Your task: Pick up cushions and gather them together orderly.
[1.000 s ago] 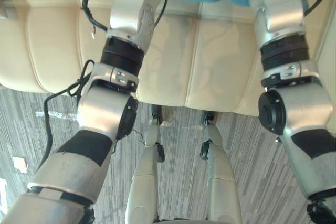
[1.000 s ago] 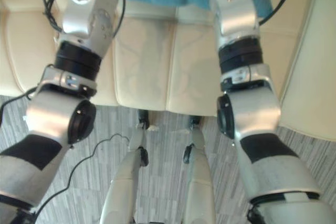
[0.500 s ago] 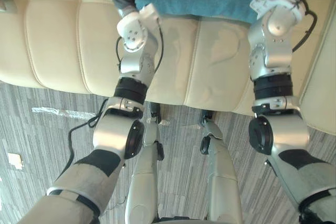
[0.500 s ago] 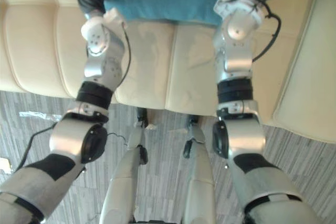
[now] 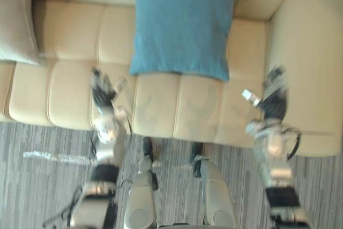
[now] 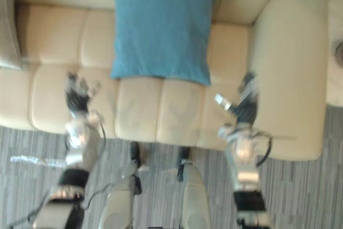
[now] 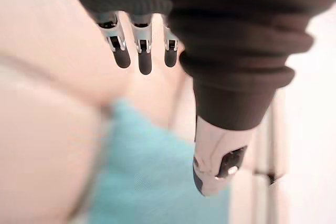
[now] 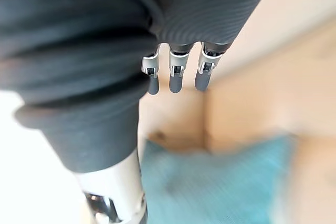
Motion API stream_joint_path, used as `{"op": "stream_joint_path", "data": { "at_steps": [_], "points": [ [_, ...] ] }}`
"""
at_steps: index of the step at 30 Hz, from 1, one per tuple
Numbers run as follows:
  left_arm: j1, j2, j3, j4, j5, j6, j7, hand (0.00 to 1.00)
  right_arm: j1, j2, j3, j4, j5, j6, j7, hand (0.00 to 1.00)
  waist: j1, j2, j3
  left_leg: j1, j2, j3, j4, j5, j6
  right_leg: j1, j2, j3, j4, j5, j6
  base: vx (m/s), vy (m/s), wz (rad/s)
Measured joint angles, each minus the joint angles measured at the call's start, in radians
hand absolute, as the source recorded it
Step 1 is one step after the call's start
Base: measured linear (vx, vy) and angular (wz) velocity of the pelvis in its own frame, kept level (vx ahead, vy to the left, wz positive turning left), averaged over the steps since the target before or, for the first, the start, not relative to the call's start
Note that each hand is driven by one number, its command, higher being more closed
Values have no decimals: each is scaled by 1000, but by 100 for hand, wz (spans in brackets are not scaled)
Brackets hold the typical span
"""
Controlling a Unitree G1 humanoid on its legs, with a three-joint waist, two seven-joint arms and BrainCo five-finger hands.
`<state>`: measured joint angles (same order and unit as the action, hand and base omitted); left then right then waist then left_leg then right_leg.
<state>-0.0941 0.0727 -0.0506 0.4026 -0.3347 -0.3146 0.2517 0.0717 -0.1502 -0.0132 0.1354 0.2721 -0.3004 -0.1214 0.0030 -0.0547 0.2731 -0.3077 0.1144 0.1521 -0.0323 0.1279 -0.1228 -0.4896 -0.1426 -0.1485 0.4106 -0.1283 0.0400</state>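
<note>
Now: left hand (image 5: pixel 102 92) fingers straight, thumb apart, empty, over front of sofa (image 5: pixel 69 84) seat. Right hand (image 5: pixel 275 100) likewise spread, empty, near right armrest. Blue cushion (image 5: pixel 185 22) lies on seat farther back, between the hands, touched by neither. Grey cushion (image 5: pixel 16 20) at sofa's left end, well apart from blue one.

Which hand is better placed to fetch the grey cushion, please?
Left, probably: the open left hand is nearer the grey cushion; the right hand lies beyond the blue cushion.
</note>
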Motion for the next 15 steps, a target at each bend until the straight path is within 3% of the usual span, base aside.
{"op": "stream_joint_path", "data": {
  "at_steps": [3, 6, 12, 15],
  "points": [
    [120, -31, -32, 65, 28, 14, -61, 0, 79, 59, -5, 148, -11, 10, 51, 0, 3, -6, -52, 55, 1, 0, 24, -33, 1, 74, -1, -5, -25, -12, 6, 135, 9, -1],
    [202, -47, -24, 204, 59, 49, -118, 0, 144, 115, -40, 388, 8, 43, 94, 0, 5, 9, -145, 113, 6, 6, 39, -73, 11, 160, 1, -7, -71, -17, 15, 94, 32, -5],
    [206, -52, 64, 424, 188, 104, -144, 0, 152, 153, -112, 643, 0, 82, 101, 0, 8, 33, -236, 207, 15, 36, 20, -99, 10, 274, 16, 0, -165, 6, 33, 55, 33, -13],
    [205, -53, 97, 471, 228, 118, -148, 0, 140, 151, -143, 691, -12, 92, 100, 0, 8, 35, -249, 249, 15, 42, -4, -99, 10, 325, 22, 0, -207, 21, 35, 40, 26, -6]
  ]
}}
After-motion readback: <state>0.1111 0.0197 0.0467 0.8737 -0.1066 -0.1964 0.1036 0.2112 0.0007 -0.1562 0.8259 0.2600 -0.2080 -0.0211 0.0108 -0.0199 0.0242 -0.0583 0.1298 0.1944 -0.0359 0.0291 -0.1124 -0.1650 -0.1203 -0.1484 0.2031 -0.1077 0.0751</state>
